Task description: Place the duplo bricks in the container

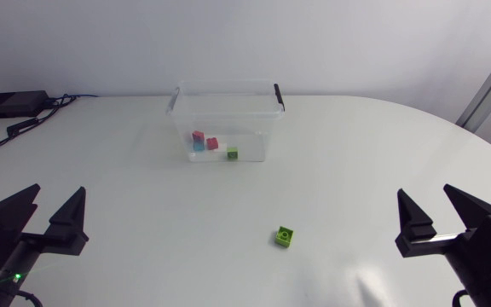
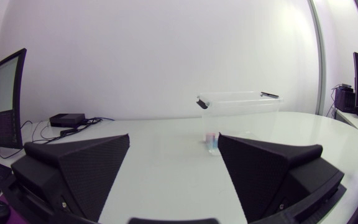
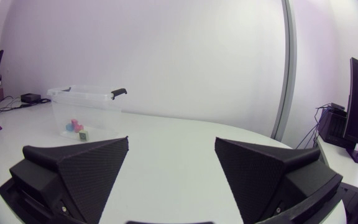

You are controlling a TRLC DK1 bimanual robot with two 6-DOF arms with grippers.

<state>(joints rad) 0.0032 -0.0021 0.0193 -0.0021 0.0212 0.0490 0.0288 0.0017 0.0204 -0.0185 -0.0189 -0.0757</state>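
1 container [image 1: 228, 102]. 5 bricks: 1 pink brick [image 1: 198, 135], 1 blue brick [image 1: 198, 146], 1 red brick [image 1: 212, 143], 2 green (boxed green brick [image 1: 232, 153], loose green brick [image 1: 285, 236]). 2 grippers: left gripper [image 1: 58, 189], right gripper [image 1: 425, 190].

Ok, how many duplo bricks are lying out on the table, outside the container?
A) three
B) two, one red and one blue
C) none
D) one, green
D: a single green brick lies on the bare table, in front of the container, while the other bricks sit inside it.
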